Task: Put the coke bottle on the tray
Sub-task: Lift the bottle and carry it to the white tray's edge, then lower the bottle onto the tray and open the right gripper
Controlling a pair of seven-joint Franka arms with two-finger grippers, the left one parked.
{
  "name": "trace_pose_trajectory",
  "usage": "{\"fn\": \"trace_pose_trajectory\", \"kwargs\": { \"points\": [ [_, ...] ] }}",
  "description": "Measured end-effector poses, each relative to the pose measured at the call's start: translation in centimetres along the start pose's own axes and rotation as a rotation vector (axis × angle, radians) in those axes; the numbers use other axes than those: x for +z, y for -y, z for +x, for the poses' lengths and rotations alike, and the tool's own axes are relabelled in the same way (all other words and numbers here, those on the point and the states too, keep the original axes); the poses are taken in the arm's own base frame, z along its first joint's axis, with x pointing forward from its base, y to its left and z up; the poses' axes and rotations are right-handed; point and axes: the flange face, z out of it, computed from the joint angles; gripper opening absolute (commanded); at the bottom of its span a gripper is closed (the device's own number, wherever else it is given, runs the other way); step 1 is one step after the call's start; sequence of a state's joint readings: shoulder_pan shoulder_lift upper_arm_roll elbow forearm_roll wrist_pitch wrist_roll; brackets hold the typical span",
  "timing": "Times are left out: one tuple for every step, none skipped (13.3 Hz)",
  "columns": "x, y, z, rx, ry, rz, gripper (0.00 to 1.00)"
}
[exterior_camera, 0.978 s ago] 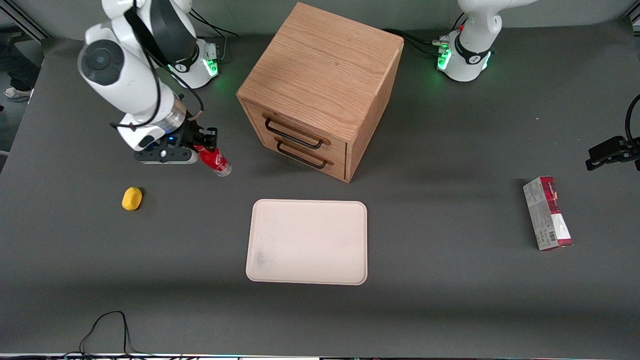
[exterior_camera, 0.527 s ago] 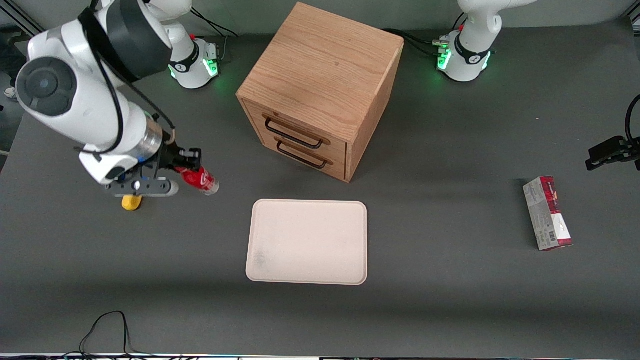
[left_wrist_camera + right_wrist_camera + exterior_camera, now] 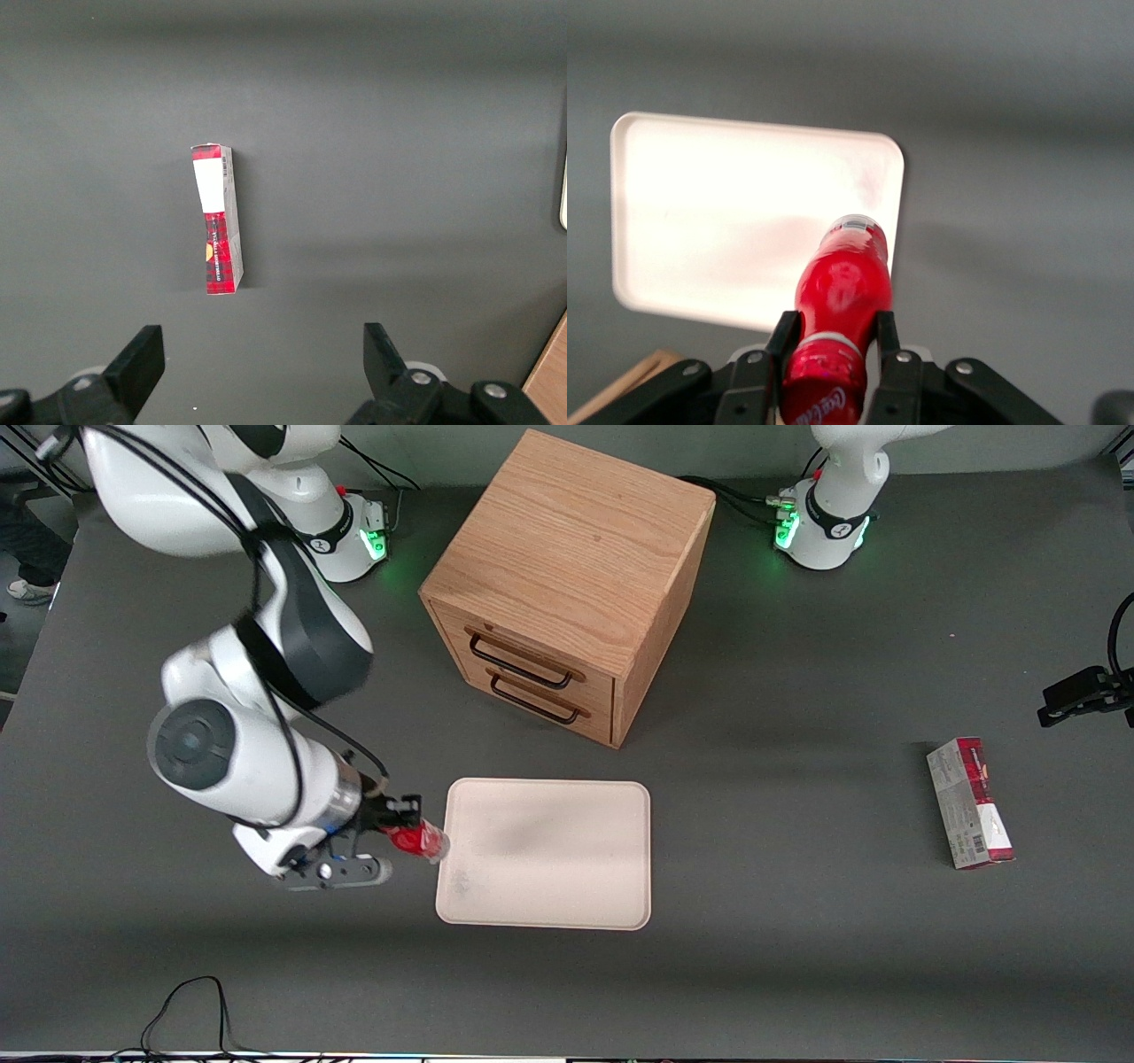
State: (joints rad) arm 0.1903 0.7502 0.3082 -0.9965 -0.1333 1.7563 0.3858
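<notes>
My right gripper [image 3: 400, 825] is shut on the coke bottle [image 3: 419, 840], a small red bottle with white logo marks, and holds it in the air at the edge of the tray's working-arm end. The bottle lies tilted, its clear base pointing toward the tray. The tray [image 3: 567, 868] is a flat cream rectangle with rounded corners in the middle of the table. In the right wrist view the two black fingers [image 3: 782, 341] clamp the bottle [image 3: 842, 288] on both sides, with the tray [image 3: 726, 212] below it.
A wooden drawer box [image 3: 567, 584] with two black handles stands farther from the front camera than the tray. A red-and-grey carton [image 3: 970, 803] lies toward the parked arm's end of the table, and shows in the left wrist view [image 3: 217, 219].
My right arm has carried the bottle from near the drawer box toward the front camera and sideways to the tray's edge. The yellow object seen before is now hidden by the arm.
</notes>
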Motion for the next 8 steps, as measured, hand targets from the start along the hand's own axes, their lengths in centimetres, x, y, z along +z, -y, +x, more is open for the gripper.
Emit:
{"fn": "trace_pose_trajectory", "kwargs": {
  "points": [
    [2.3, 0.4, 0.7, -0.009, -0.016, -0.004, 0.03],
    [4.5, 0.6, 1.2, -0.015, -0.027, -0.007, 0.04],
    [6.3, 0.6, 1.7, -0.019, -0.034, -0.013, 0.05],
    [7.9, 0.4, 2.0, -0.021, -0.035, -0.021, 0.06],
    [9.1, 0.2, 2.1, -0.021, -0.029, -0.024, 0.06],
    [10.0, 0.2, 2.1, -0.020, -0.020, -0.026, 0.08],
    [10.7, 0.1, 2.1, -0.020, -0.016, -0.026, 0.10],
    [11.1, 0.1, 2.2, -0.020, -0.016, -0.024, 0.19]
  ]
}}
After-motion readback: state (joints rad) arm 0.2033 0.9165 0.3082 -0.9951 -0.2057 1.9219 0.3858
